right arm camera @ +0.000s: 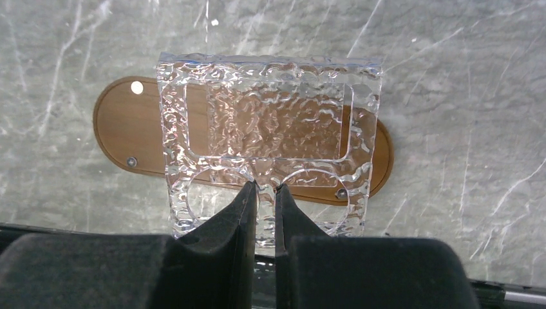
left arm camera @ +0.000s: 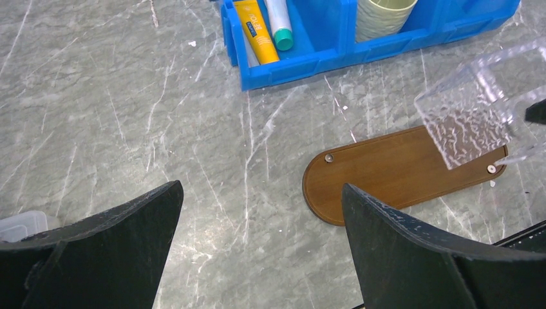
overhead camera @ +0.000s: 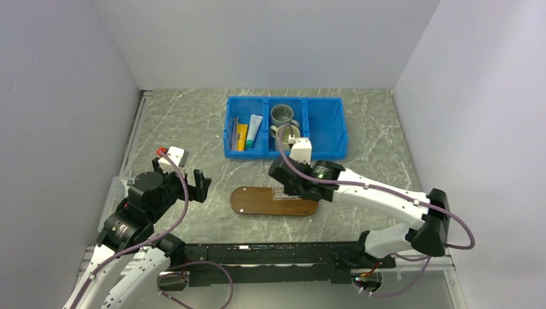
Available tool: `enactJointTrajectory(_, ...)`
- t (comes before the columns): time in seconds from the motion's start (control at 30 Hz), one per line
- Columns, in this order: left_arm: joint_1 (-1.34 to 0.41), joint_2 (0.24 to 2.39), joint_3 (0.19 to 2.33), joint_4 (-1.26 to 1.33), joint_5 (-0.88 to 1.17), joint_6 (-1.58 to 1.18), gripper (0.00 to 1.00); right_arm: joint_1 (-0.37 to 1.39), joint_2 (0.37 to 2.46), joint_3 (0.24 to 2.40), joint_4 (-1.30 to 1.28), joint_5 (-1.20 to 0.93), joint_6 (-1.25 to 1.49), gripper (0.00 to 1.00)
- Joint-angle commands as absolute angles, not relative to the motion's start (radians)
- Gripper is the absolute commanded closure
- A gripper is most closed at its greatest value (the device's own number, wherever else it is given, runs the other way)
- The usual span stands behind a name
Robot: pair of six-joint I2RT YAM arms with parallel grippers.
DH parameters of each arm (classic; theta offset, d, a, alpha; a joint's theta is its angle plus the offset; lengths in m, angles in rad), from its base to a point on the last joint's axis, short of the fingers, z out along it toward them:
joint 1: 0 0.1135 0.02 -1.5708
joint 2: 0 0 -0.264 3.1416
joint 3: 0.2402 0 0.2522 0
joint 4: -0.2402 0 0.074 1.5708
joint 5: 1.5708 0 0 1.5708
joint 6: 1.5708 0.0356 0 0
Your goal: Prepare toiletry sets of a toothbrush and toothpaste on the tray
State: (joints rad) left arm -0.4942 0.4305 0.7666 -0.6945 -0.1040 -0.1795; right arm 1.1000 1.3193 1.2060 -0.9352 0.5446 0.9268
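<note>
The dark-brown tray lies flat in front of the blue bin; it also shows in the left wrist view and the right wrist view. My right gripper is shut on the near edge of a clear square holder and holds it over the tray's right part. The yellow tube, the white tube with the teal end and the thin toothbrushes lie in the bin's left compartment. My left gripper is open and empty, left of the tray.
The blue three-compartment bin stands behind the tray. Its middle compartment holds a grey mug and a pale green mug. A small pale container sits at the table's left edge.
</note>
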Motion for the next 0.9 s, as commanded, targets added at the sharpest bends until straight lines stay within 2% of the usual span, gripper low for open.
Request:
enactJointTrajectory(0.0, -0.494, 0.422, 0.764, -0.670, -0.116, -0.188, 0.01, 1.160, 1.394, 1.296, -1.000, 0.632, 1.062, 1.00)
enactJointTrajectory(0.27, -0.495, 0.425, 0.763, -0.671, -0.107, -0.187, 0.01, 1.230, 1.546, 1.392, -1.078, 0.660, 1.177, 1.00)
enactJointTrajectory(0.87, -0.497, 0.422, 0.762, -0.670, -0.102, -0.188, 0.01, 1.231, 1.627, 1.358, -0.982, 0.609, 1.184, 1.00)
